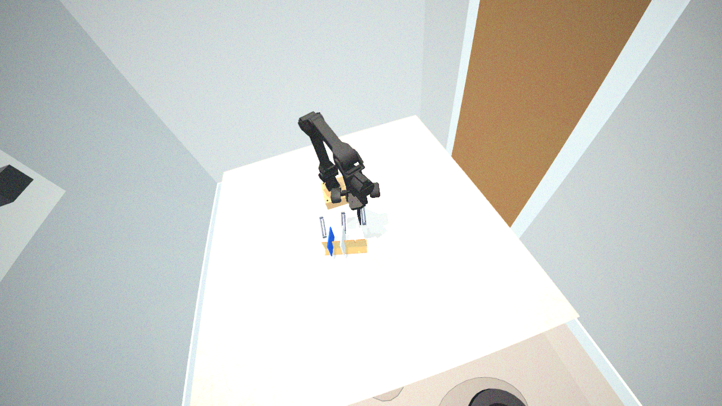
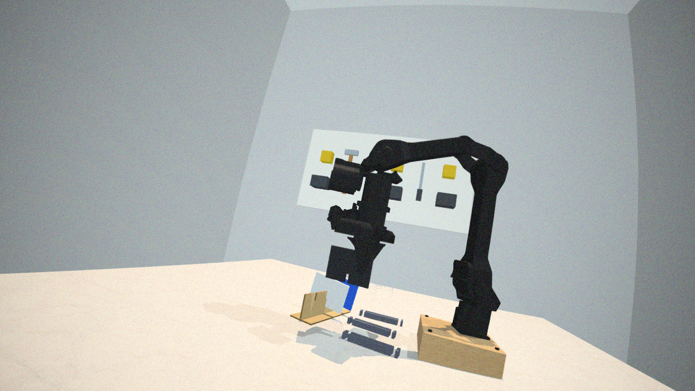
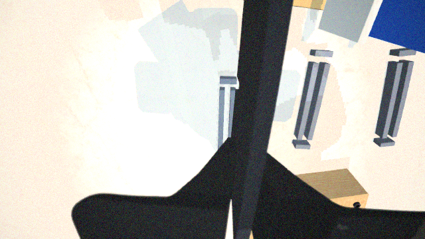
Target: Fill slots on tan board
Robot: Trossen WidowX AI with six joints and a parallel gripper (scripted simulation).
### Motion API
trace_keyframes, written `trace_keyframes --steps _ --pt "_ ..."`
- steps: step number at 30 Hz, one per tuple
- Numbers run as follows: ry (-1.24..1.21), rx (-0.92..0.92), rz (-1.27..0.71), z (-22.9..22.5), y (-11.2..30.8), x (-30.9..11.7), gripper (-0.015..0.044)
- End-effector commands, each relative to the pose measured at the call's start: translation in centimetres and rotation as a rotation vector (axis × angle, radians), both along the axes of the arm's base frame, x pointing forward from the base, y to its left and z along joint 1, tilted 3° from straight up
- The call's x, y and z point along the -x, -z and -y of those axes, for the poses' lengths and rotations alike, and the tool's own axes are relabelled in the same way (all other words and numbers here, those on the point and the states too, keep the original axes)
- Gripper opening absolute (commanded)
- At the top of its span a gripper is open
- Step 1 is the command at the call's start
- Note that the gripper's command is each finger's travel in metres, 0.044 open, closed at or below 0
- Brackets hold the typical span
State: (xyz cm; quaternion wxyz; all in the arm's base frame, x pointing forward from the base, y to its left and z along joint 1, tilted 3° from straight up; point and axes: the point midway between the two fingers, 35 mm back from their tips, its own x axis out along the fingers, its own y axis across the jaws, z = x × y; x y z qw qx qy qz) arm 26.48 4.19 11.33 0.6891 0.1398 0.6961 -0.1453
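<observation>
Your black board [image 1: 360,216] [image 2: 339,262] [image 3: 263,66] is off the bench [image 1: 282,313] [image 2: 145,330] [image 3: 40,133], upright, with its notch facing down. The gripper [image 1: 357,203] [image 2: 369,257] [image 3: 238,145] is clenched on it; you have it above the row of three grey holders [image 1: 343,217] [image 2: 370,326] [image 3: 307,99], apart from the tan board [image 1: 356,243] [image 2: 310,306].

On that tan board you have a blue board [image 1: 330,241] [image 2: 351,296] [image 3: 402,23] and a pale grey board [image 1: 343,242] [image 2: 328,291] [image 3: 346,16] standing crosswise, side by side with a gap between. Whether either is fully seated, you cannot tell. One open slot [image 2: 315,296] is visible in the top edge, on the pale board's other side from the blue one.

Beyond the holders, your arm [image 1: 322,131] [image 2: 432,150] stands on a wooden block [image 1: 335,206] [image 2: 459,352] [image 3: 323,184]. Behind the bench, a white panel [image 2: 308,194] on the wall carries yellow and dark blocks and tools.
</observation>
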Motion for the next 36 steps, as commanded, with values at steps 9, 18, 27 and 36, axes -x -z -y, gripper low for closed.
trace_keyframes --steps 9,18,27,36 --pt "0.011 0.008 -0.003 1.7 0.1 -2.4 0.0000" --pt "0.018 0.006 -0.002 3.1 0.2 -3.9 0.0000" --pt "0.029 0.006 -0.002 4.6 0.4 -5.3 0.0000" --pt "0.045 0.011 -0.006 6.2 0.6 -6.7 0.0000"
